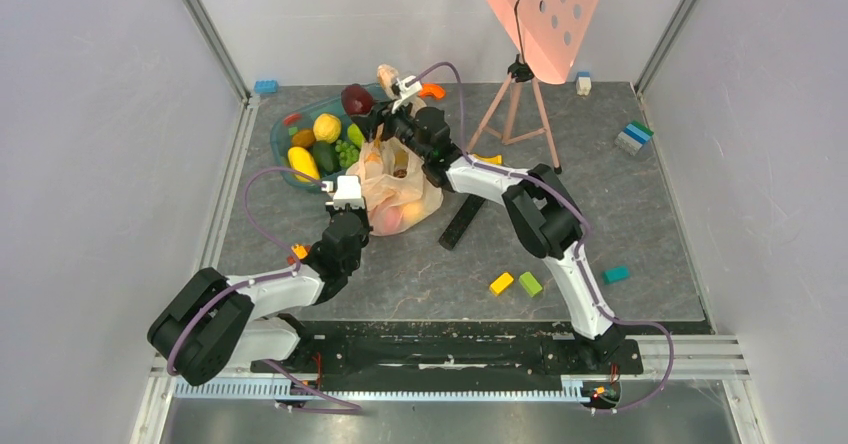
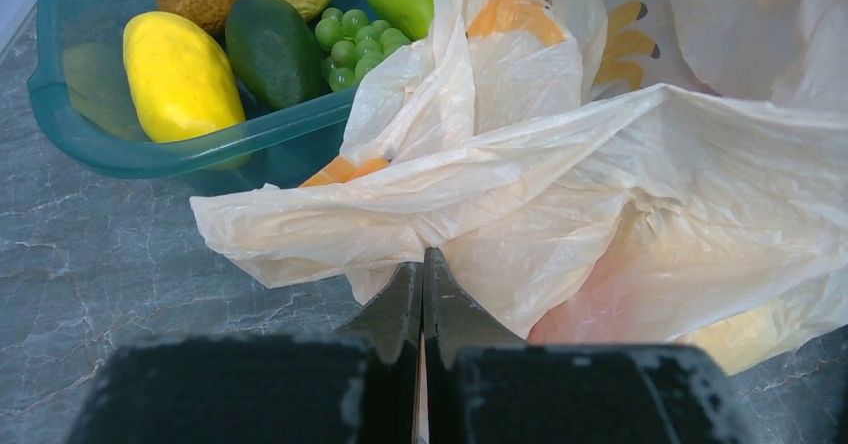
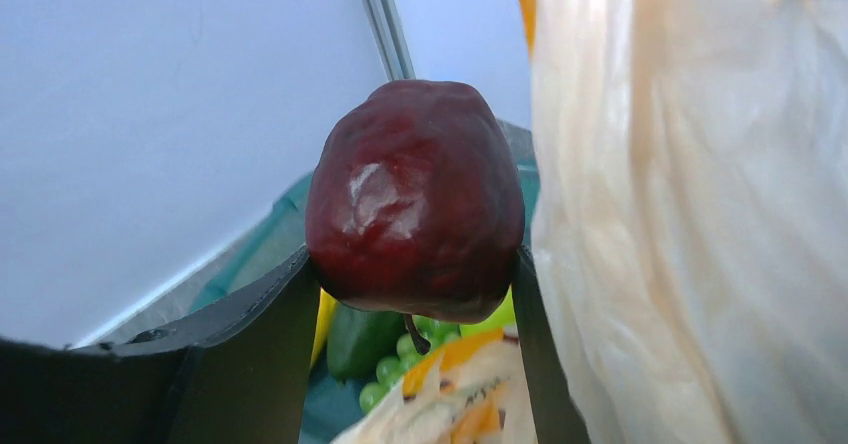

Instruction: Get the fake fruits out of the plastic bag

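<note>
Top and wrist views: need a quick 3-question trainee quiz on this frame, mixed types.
1. True or false: the right hand grips the dark maroon fruit.
2. What does the left hand pinch? A) a green block B) the plastic bag C) a tripod leg
3. Fill in: the green grapes lie in the teal ___.
Key: 1 true; 2 B; 3 tub.

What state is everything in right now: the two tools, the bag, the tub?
left tool, shut on an edge of the plastic bag.
right tool, shut on the maroon fruit.
maroon fruit, held up, outside the bag.
plastic bag, crumpled on the table, not yet empty.
teal tub, holding several fruits.
</note>
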You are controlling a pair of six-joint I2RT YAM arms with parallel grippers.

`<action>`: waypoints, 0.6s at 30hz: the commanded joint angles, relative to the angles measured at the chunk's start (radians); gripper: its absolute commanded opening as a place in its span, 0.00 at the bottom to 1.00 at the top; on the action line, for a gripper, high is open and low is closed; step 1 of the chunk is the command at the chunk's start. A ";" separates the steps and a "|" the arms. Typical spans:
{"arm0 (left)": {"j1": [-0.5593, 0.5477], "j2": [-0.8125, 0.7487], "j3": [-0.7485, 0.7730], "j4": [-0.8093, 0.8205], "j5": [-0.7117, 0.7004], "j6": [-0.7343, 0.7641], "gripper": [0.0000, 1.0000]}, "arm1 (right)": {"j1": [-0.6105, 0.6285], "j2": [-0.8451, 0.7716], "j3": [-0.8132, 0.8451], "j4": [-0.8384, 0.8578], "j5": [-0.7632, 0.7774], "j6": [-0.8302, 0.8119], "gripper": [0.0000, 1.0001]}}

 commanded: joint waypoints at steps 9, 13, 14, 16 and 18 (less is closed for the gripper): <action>0.004 -0.021 0.008 0.006 0.042 -0.026 0.02 | -0.011 0.276 0.323 0.087 0.041 0.121 0.61; 0.003 -0.015 0.007 0.008 0.046 -0.025 0.02 | -0.011 0.289 0.328 0.081 0.062 0.088 0.62; 0.004 -0.013 0.008 0.008 0.047 -0.023 0.02 | -0.011 0.288 0.324 0.079 0.064 0.080 0.62; 0.004 -0.008 0.009 0.009 0.049 -0.023 0.02 | -0.012 0.283 0.316 0.069 0.069 0.063 0.67; 0.004 -0.007 0.011 0.007 0.051 -0.022 0.02 | -0.011 0.270 0.291 0.071 0.067 0.046 0.73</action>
